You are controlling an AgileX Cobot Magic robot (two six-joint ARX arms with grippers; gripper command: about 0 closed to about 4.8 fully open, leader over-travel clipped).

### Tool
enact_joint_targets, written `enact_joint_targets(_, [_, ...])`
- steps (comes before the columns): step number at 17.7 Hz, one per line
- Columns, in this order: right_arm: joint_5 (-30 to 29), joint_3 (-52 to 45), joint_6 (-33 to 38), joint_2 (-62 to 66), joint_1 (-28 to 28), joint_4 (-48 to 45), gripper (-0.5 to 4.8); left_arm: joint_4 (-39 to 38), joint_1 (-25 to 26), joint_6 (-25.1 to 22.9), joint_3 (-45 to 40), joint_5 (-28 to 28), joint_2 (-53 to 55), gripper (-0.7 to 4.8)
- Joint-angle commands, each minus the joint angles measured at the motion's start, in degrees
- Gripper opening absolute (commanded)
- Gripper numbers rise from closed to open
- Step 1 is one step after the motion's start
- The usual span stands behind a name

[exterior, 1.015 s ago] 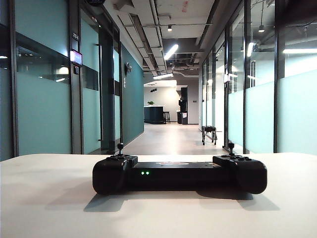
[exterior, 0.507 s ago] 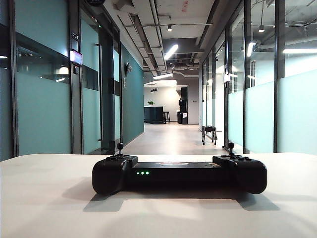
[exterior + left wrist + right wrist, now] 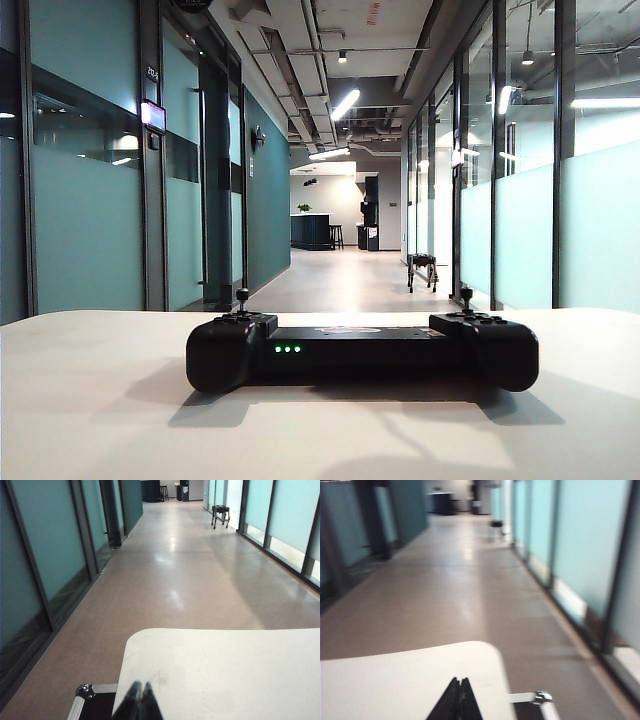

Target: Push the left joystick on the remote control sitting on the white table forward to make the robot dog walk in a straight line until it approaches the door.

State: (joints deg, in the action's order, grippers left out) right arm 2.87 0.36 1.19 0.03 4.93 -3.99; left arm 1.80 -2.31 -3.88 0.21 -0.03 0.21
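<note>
A long corridor (image 3: 350, 280) with a polished brownish floor runs away from the camera, teal glass partitions (image 3: 85, 200) along its left side and pale frosted glass walls (image 3: 600, 220) along its right, with strip lights on the ceiling.

The white tabletop (image 3: 100, 400) fills the near part of the exterior view. Both wrist views show a rounded corner of it against the corridor floor.

The remote control (image 3: 362, 352) sits on the tabletop at mid-width, its two bulbous handles to left and right of a flat middle bar with small green lights (image 3: 288, 349) lit left of centre.

The robot dog (image 3: 422, 270) stands far down the corridor, right of centre, close beside the right-hand glass wall. It looks small and dark with thin legs. The left wrist view shows it in the same far position (image 3: 220, 515).

A metal-edged black case (image 3: 90, 702) shows just beside the tabletop corner in the left wrist view.

The left end effector (image 3: 139, 686) appears only in its own wrist view, over the near edge of the tabletop, its two dark fingers pressed together and holding nothing. The right end effector (image 3: 459, 681) shows likewise in its blurred wrist view, fingers together and empty.

The left joystick (image 3: 242, 297) stands upright on the left handle, untouched, and its twin joystick (image 3: 466, 295) rises from the right handle.
</note>
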Motion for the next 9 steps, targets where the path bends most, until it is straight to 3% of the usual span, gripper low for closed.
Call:
enact_joint_targets(1, [-2.95,-0.33,-0.13,-0.17,-0.81,-0.66,-0.04,0.39,-0.02,-0.22,0.17,0.04,0.02,-0.05])
enact_joint_targets(4, [-2.80,-0.33,-0.07,-0.17,-3.69,0.11,-0.04,0.39,-0.02,-0.22,0.20,0.07,0.02,-0.05])
enact_joint_targets(9, [-0.33,-0.31,0.28,-0.17,-3.78,0.31,-0.04,0.39,-0.02,-0.22,0.17,0.07,0.02,-0.05])
